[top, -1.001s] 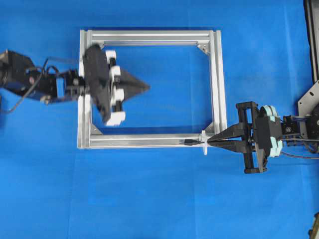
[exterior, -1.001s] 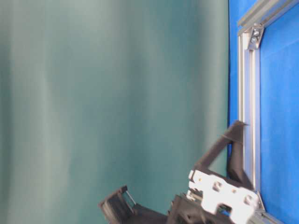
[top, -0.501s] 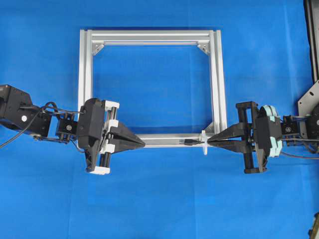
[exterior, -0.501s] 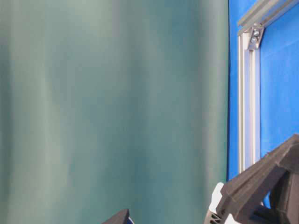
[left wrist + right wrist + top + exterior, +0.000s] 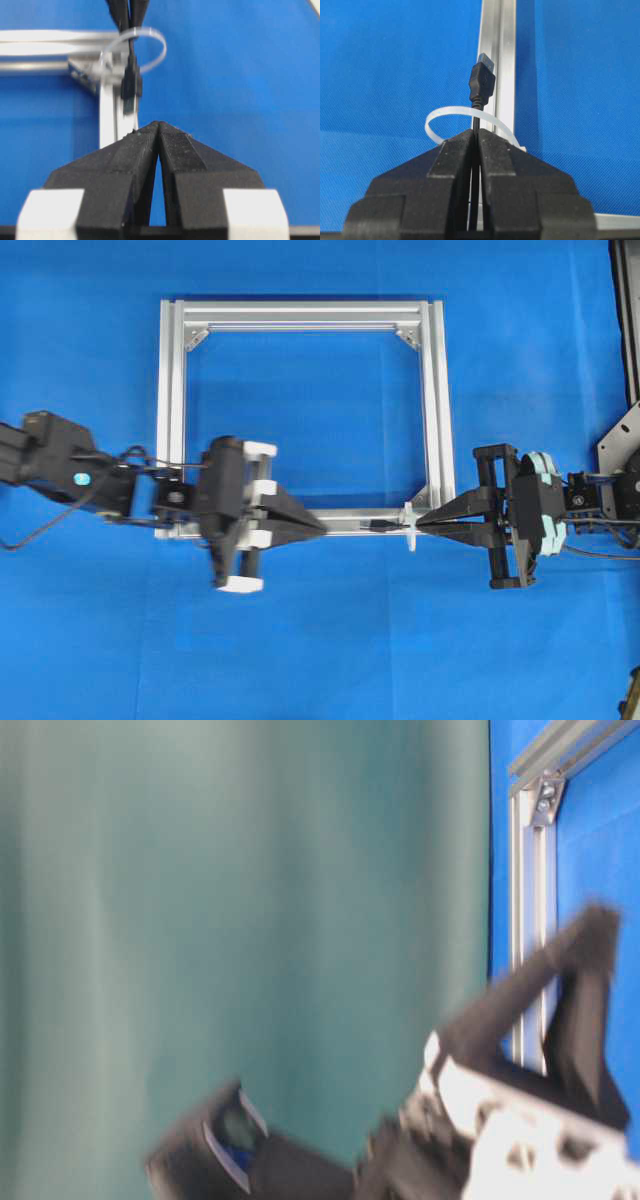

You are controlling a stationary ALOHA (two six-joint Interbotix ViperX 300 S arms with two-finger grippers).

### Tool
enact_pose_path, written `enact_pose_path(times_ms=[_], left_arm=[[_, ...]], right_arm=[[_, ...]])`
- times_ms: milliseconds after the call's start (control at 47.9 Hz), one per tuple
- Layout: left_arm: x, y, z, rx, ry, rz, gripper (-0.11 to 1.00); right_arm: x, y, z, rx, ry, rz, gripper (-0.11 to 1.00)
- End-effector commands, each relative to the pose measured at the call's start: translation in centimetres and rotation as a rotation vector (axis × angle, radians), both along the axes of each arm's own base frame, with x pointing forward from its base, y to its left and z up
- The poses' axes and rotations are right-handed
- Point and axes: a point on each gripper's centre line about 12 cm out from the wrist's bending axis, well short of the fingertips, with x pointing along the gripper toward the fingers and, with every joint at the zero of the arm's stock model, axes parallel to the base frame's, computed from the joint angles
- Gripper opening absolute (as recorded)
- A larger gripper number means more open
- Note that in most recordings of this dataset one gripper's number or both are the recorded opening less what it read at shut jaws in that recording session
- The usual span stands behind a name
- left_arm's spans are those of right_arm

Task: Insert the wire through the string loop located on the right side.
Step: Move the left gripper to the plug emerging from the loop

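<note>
The wire [image 5: 482, 82] is a thin black cable ending in a small plug with a metal tip. My right gripper [image 5: 476, 131] is shut on it just behind the string loop [image 5: 440, 117]. The cable passes through that whitish loop, and the plug [image 5: 380, 526] lies past it over the frame's bottom rail. The loop [image 5: 410, 526] stands near the silver frame's lower right corner. My left gripper [image 5: 325, 528] is shut and empty, pointing along the bottom rail at the plug [image 5: 131, 90], a short way from it. The left wrist view shows the loop [image 5: 152, 42] beyond the plug.
The square silver frame [image 5: 300, 315] lies flat on the blue table. A black and grey metal fixture [image 5: 622, 440] stands at the right edge. In the table-level view a green curtain [image 5: 240, 920] fills the left, with the blurred left arm [image 5: 520, 1100] low on the right.
My left gripper has swung from inside the frame down to the bottom rail, then right along it toward the plug. The right gripper, wire and loop have not moved.
</note>
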Motion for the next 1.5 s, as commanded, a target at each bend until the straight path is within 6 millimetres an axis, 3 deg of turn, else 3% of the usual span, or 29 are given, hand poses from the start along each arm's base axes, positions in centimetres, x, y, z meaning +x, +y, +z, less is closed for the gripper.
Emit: enact_pose_path(times_ms=[0, 292, 751, 814, 1043, 1106, 1335, 1481], left_arm=[[2.4, 0.2, 1.9, -0.004, -0.04, 0.008, 0.0], [6.6, -0.2, 3.0, 0.004, -0.012, 0.004, 0.0], [7.0, 0.5, 1.9, 0.008, 0.025, 0.018, 0.02], [7.0, 0.5, 1.8, 0.006, 0.03, 0.019, 0.11], [6.7, 0.5, 1.6, 0.006, 0.039, 0.019, 0.79], [6.7, 0.5, 1.6, 0.006, 0.039, 0.019, 0.9], [6.7, 0.5, 1.4, 0.008, 0.05, 0.017, 0.92], [6.9, 0.5, -0.1, 0.011, 0.074, 0.019, 0.92]], right_arm=[[0.5, 0.1, 0.6, 0.006, -0.031, -0.003, -0.02], [0.5, 0.1, 0.6, 0.007, -0.029, -0.004, -0.02], [0.5, 0.1, 0.6, 0.007, -0.029, -0.004, -0.02], [0.5, 0.1, 0.6, 0.007, -0.027, -0.004, -0.02], [0.5, 0.1, 0.6, 0.006, -0.028, -0.004, -0.02], [0.4, 0.1, 0.6, 0.006, -0.026, -0.004, -0.02], [0.5, 0.1, 0.6, 0.007, -0.026, -0.003, -0.02], [0.5, 0.1, 0.6, 0.007, -0.026, -0.003, -0.02]])
